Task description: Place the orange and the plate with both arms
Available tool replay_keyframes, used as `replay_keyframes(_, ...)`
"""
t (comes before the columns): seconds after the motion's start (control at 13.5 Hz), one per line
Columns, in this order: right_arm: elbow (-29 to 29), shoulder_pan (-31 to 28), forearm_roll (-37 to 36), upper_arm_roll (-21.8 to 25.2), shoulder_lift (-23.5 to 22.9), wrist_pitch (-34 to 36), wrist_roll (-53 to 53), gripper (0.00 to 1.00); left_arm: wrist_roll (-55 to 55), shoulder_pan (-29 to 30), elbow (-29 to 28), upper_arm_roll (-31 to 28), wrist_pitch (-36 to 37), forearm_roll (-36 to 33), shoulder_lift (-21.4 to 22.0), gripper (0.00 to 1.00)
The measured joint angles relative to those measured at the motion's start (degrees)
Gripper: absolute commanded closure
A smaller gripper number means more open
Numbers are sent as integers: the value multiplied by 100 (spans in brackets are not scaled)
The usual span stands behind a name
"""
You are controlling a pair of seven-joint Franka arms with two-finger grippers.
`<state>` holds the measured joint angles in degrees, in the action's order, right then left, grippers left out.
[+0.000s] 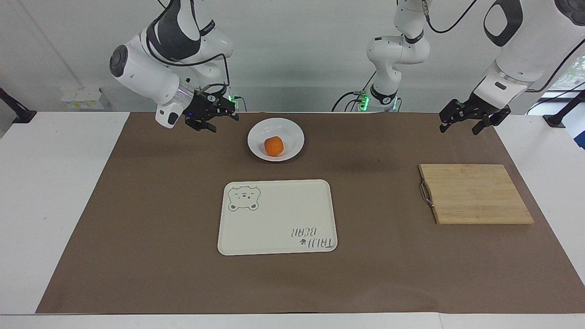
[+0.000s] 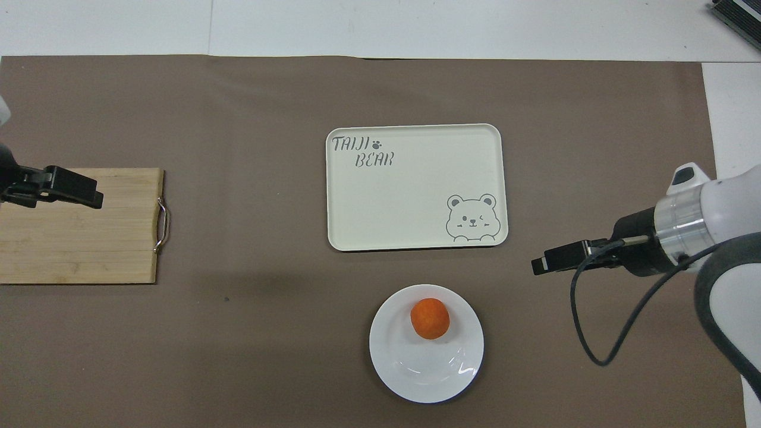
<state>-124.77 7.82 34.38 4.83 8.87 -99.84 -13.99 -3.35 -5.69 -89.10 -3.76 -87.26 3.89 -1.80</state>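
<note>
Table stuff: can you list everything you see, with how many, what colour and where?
small round orange: one, bright orange, in the plate.
round glossy plate: one, white, nearest the robots.
rectangular bear tray: one, cream, farther from the robots than the plate.
wooden cutting board: one, tan, toward the left arm's end.
brown table mat: one, under everything.
right gripper: black, open, beside the plate.
left gripper: black, open, waiting over the mat near the board.

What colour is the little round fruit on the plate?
Bright orange. The fruit sits on the white plate; the overhead view shows it best.
</note>
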Motion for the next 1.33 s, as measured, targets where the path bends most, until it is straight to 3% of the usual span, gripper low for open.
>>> replay_keyframes(0.67,-2063,108,1069,-12,153,-954,-2014,0,0,0,0,0,2,0,0,0)
replay_keyframes(0.96,-2603,108,1756,-8,22,-1259,-2748,0,0,0,0,0,2,0,0,0)
replay_keyframes(1.33,-2858,109,2208,-8,-246,-1319,-3039,0,0,0,0,0,3,0,0,0)
